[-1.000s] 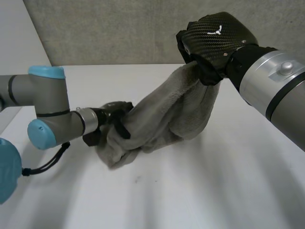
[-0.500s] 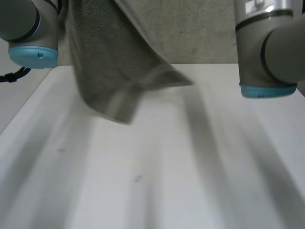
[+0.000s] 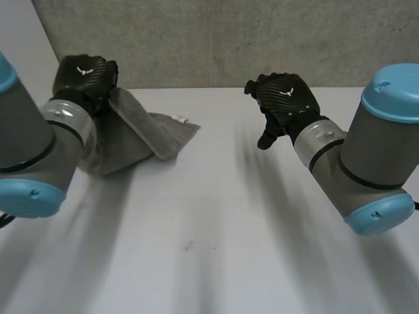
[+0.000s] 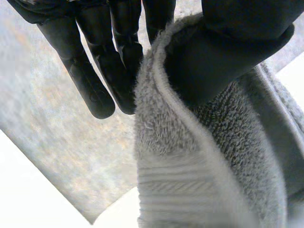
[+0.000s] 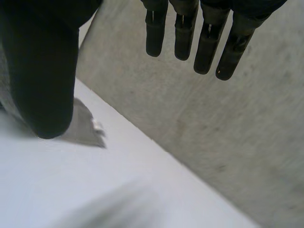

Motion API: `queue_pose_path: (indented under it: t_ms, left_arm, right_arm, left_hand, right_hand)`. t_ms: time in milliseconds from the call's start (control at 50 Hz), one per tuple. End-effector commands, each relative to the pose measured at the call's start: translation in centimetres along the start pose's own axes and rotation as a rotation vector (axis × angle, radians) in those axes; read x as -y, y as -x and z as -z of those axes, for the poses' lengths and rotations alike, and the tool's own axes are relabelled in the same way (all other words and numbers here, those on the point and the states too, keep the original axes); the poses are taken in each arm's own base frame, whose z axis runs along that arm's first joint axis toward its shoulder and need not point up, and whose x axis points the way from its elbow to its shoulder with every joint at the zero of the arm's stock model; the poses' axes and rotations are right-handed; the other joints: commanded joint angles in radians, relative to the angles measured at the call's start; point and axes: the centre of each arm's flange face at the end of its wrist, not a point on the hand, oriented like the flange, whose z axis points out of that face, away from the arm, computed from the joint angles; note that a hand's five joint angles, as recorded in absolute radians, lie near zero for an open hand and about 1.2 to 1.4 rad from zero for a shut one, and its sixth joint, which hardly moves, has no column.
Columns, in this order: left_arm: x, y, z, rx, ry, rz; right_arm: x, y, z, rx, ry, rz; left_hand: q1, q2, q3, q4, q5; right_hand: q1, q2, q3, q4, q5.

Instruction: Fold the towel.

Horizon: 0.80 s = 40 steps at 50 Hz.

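My left hand (image 3: 82,75) is raised at the table's back left, and the grey towel (image 3: 141,134) hangs from it down onto the table. In the left wrist view the thumb (image 4: 228,47) pinches the towel's edge (image 4: 190,156) against the fingers. My right hand (image 3: 285,98) hovers over the back middle of the table, apart from the towel. Its fingers (image 5: 183,33) are straight, the thumb stands off, and nothing is in it. A towel corner (image 5: 85,126) shows beyond that thumb.
The white table (image 3: 216,229) reaches back to a grey wall (image 3: 229,39) close behind both hands. The left arm's elbow (image 3: 29,163) and the right arm's elbow (image 3: 373,170) hang over the table's near sides.
The right hand has let go of the towel and opened. The left hand has risen and carried the towel to the back left, where its free end has dropped onto the table.
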Motion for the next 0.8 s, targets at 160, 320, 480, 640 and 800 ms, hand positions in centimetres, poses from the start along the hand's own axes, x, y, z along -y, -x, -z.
queue_pose_path:
  t_ms: [160, 320, 480, 640, 800]
  left_arm:
    - [8.5, 1.1, 6.8, 0.02, -0.145, -0.121]
    - [10.2, 0.7, 9.2, 0.007, -0.167, -0.104]
    - [10.9, 0.8, 9.2, 0.033, -0.182, -0.092]
    - [10.3, 1.4, 8.3, 0.058, -0.16, -0.103]
    - [6.5, 2.3, 6.7, 0.078, -0.039, -0.134]
  right_arm:
    - [-4.5, 6.1, -2.3, 0.243, 0.118, -0.431]
    - [-7.1, 10.5, -3.7, 0.318, 0.121, -0.559]
    - [-9.3, 13.5, -3.4, 0.326, 0.182, -0.64]
    - [-4.2, 4.9, -4.3, 0.013, 0.017, -0.379]
    - [3.1, -0.8, 0.0, -0.052, -0.081, 0.211]
  left_hand:
    - [0.225, 0.182, 0.182, 0.179, 0.199]
    - [0.225, 0.182, 0.182, 0.179, 0.199]
    - [0.225, 0.182, 0.182, 0.179, 0.199]
    - [0.225, 0.182, 0.182, 0.179, 0.199]
    - [0.225, 0.182, 0.182, 0.179, 0.199]
  right_hand:
    - [-0.038, -0.102, -0.073, -0.06, -0.056]
    - [-0.035, -0.099, -0.07, -0.057, -0.053]
    - [0.611, 0.546, 0.575, 0.588, 0.593]
    - [1.097, 1.033, 1.062, 1.075, 1.08]
    - [1.097, 1.033, 1.062, 1.075, 1.08]
